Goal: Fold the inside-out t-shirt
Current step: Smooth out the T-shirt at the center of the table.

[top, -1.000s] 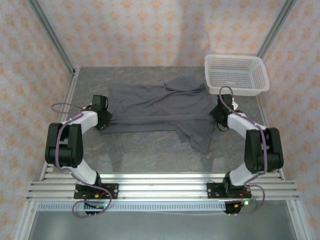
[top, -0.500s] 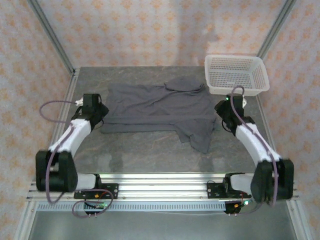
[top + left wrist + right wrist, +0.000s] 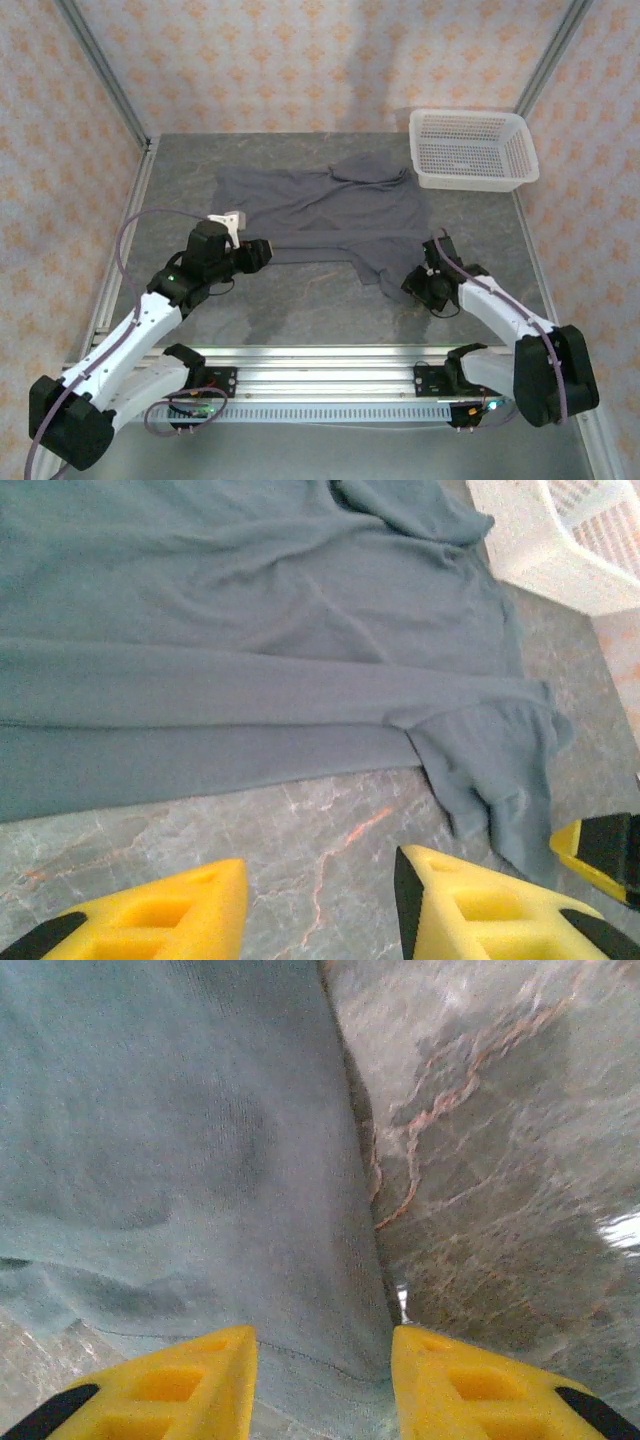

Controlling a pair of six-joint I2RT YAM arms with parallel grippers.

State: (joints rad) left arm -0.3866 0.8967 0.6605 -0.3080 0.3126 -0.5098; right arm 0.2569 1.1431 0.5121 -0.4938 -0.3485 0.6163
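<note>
Your t-shirt (image 3: pixel 320 205) lies spread from the table's (image 3: pixel 300 315) middle toward 12 o'clock, one sleeve trailing toward 5 o'clock. The basket (image 3: pixel 465 183) sits at 2 o'clock. Your left gripper (image 3: pixel 258 250), at 8 o'clock beside the hem, gapes empty. Your right gripper (image 3: pixel 412 287), at 4 o'clock, is partly open with the sleeve end between its fingers.
</note>
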